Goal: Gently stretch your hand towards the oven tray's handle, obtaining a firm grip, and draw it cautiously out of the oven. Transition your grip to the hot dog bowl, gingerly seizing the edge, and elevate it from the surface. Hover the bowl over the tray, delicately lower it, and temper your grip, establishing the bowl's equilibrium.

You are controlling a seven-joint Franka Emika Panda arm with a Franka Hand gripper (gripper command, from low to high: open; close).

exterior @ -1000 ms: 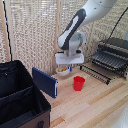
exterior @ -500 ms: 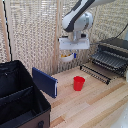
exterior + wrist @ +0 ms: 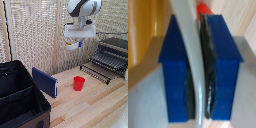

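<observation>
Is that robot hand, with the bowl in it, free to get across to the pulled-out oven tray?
Probably yes. The gripper holds the hot dog bowl high in the air, and the oven tray sits pulled out toward the exterior view's right. Nothing seems to stand between; the red cup sits well below.

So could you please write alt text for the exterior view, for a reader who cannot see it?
A robot arm's gripper holds a small white bowl high above a wooden table. Below stand a red cup and a blue book, with a black oven at the exterior view's right and its tray pulled out.
</observation>
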